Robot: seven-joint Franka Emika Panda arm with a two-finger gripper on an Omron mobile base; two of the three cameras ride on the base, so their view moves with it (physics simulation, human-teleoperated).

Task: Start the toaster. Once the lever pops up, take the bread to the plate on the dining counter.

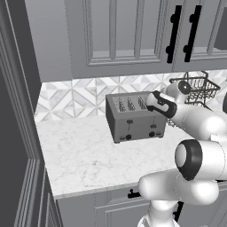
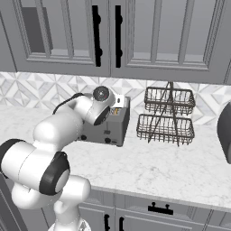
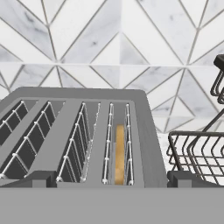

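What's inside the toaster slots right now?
The toaster holds one bread slice, standing upright in the slot nearest the wire basket. The other three slots show just wire guides; their bottoms are hidden.

Text: none readable anywhere.
Toaster (image 1: pixel 135 119) front: two levers and two knobs, no legible marks.
Cabinet doors (image 2: pixel 135 31): plain, no labels.

White arm bent forward, hand (image 3: pixel 112 178) low, fingertips spread wide apart.
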